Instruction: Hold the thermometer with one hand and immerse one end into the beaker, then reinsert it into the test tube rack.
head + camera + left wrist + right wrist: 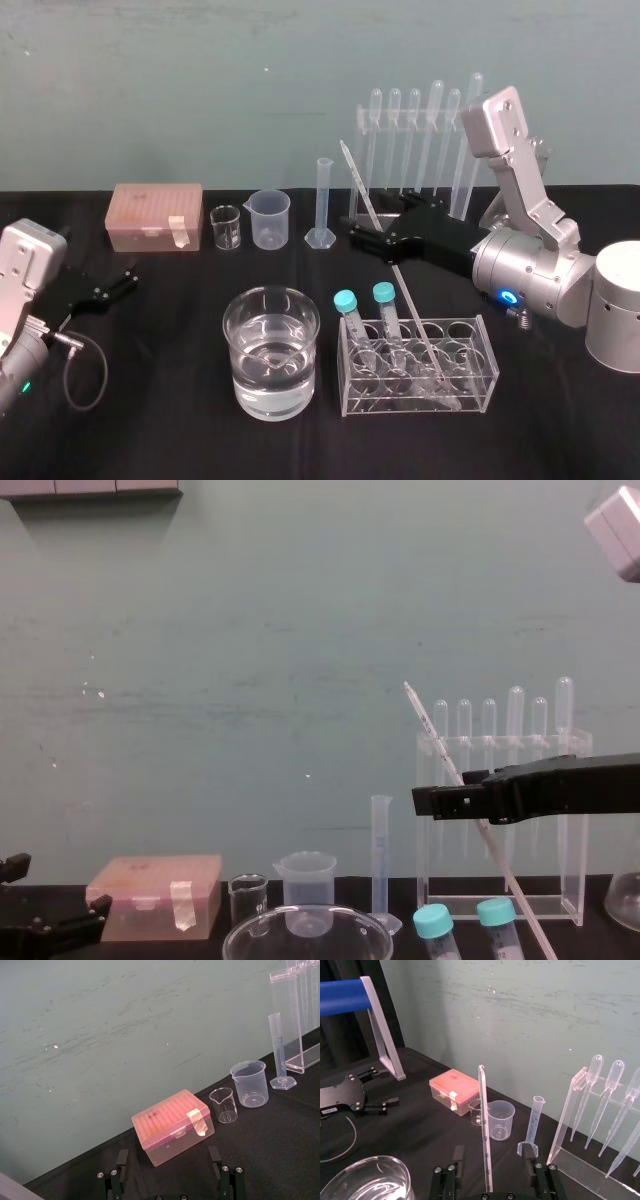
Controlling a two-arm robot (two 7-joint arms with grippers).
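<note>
The thermometer point(358, 190) leans tilted, its lower end down in the low clear test tube rack point(482, 372), which also holds two teal-capped tubes point(346, 300). My right gripper point(362, 236) reaches in from the right and straddles the rod's middle. In the right wrist view the thermometer point(483, 1110) stands between the fingers point(457, 1156) with a gap on each side, so the right gripper point(492, 1160) is open. The chest view shows the same gripper point(430, 800) level with the slanting thermometer point(425, 720). The wide water-filled beaker point(270, 350) stands left of the rack. My left gripper point(112, 285) rests open at far left.
Along the back stand a pink tip box point(155, 215), a tiny glass beaker point(226, 227), a frosted plastic beaker point(270, 218), a slim measuring cylinder point(322, 205) and a tall clear stand of pipettes point(420, 140). A cable point(85, 365) loops by the left arm.
</note>
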